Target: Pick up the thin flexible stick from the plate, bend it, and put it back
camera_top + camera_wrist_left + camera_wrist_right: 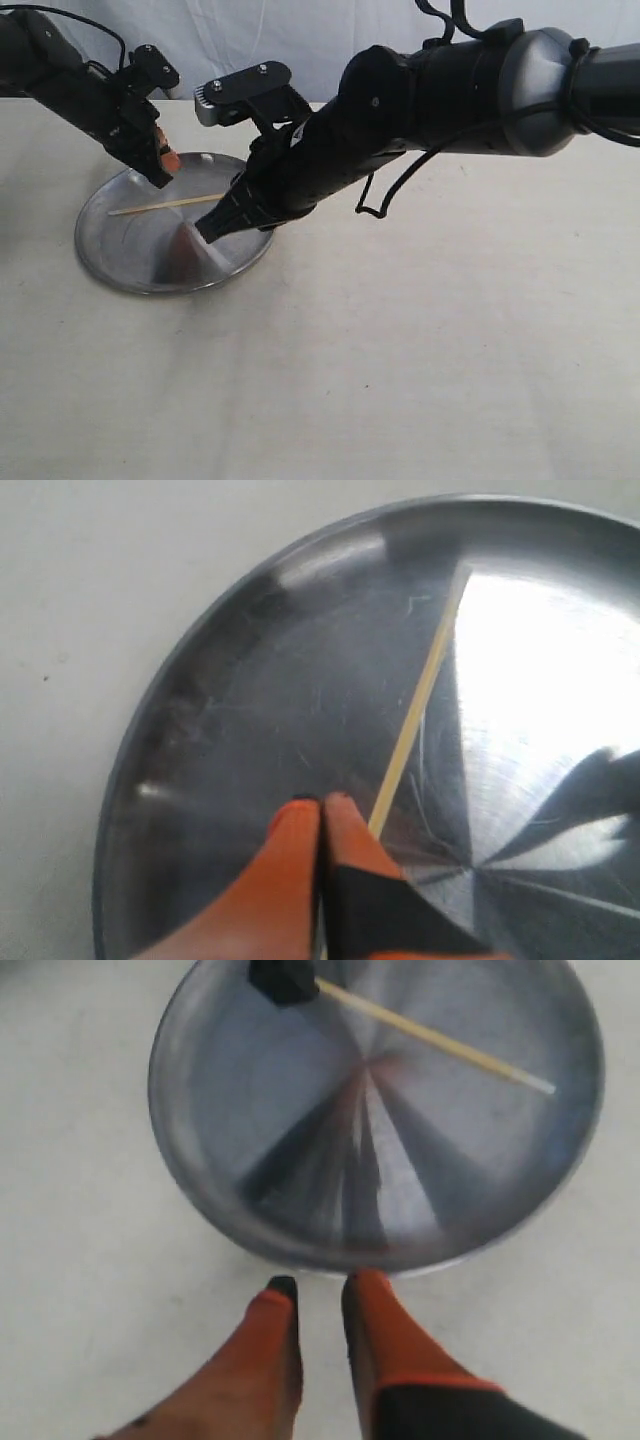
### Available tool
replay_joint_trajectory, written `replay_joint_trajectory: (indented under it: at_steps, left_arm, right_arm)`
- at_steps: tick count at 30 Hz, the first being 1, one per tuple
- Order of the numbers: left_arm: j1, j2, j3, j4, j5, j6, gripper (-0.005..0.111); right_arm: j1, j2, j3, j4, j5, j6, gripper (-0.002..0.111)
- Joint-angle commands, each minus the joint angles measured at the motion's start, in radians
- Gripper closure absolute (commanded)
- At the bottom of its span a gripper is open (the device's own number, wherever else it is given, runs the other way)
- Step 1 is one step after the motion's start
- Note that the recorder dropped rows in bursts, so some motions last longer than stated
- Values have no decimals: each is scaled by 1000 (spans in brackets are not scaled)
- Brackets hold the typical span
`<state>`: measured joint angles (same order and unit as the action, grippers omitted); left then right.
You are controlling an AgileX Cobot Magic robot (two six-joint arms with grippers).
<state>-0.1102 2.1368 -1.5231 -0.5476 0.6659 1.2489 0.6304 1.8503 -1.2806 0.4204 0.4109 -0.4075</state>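
- A round metal plate (125,268) sits on a pale cloth-covered table (420,360), toward the left of the exterior view.
- The stick (165,205) lies straight and flat inside the plate, across its far half. It is unbent, and both ends are within the rim.
- Your left gripper (165,172) hangs low over the plate's far side, just above the stick's middle.
- In the left wrist view, the left gripper (320,802) has its orange fingers pressed together with nothing between them. The stick (420,695) runs right beside one fingertip. You cannot tell whether they touch.
- Your right arm reaches in from the right, and the right gripper (207,233) points down at the plate's right side, near the stick's right end.
- In the right wrist view, the right gripper (320,1290) shows a narrow gap between its fingers and holds nothing. The tips sit just outside the plate's (220,1120) rim, with the stick (440,1038) well beyond them.
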Motion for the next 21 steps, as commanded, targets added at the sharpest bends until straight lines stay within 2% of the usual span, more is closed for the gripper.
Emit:
replay_joint_trajectory:
  at_steps: [1,5,9,11,14,16,17,19,21]
  left_arm:
    - [-5,76,5,-49,-31,-9,106]
    - [-5,133,5,-49,-15,-13,106]
    - [-5,164,5,-63,29,-17,106]
    - [-5,166,5,-83,52,-17,106]
    - [-5,166,5,-88,171,-17,106]
    - [-5,166,5,-90,266,-17,106]
    - [-5,166,5,-90,341,-17,106]
    - [-5,166,5,-98,445,-17,106]
    - [-5,166,5,-102,508,-19,106]
  right_arm:
    - [-2,-8,0,-82,-101,169,93]
    - [-2,-20,0,-186,-110,270,109]
    - [-17,-84,0,-293,-96,323,109]
    - [-75,-147,4,-312,-61,370,109]
    - [-234,-176,10,-347,21,352,109]
    - [-298,-140,10,-280,85,126,109]
    - [-319,-104,8,-175,127,-26,109]
    - [-323,-38,-2,25,169,-268,109]
    - [-316,57,-57,196,307,-484,109]
